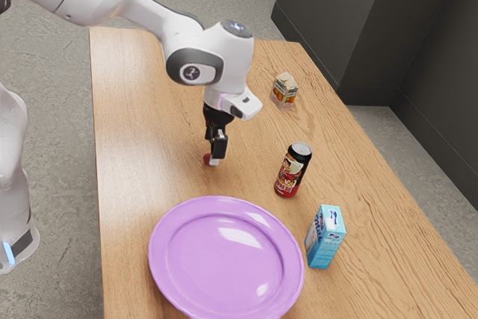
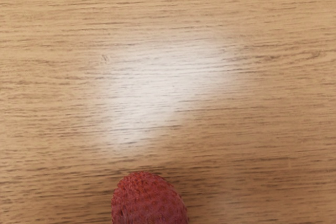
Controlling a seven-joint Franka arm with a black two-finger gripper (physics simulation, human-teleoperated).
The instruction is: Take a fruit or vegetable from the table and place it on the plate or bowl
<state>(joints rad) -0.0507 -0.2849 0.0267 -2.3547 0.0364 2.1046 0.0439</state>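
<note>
Beyond purple plate (image 1: 224, 259), red fruit (image 1: 207, 159) at gripper (image 1: 216, 158)

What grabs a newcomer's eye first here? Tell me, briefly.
The big purple plate at the near edge of the table stands out first. Then the white arm, reaching down to a small red fruit at mid-table. To the exterior view's right stand a red can and a blue carton.
</note>
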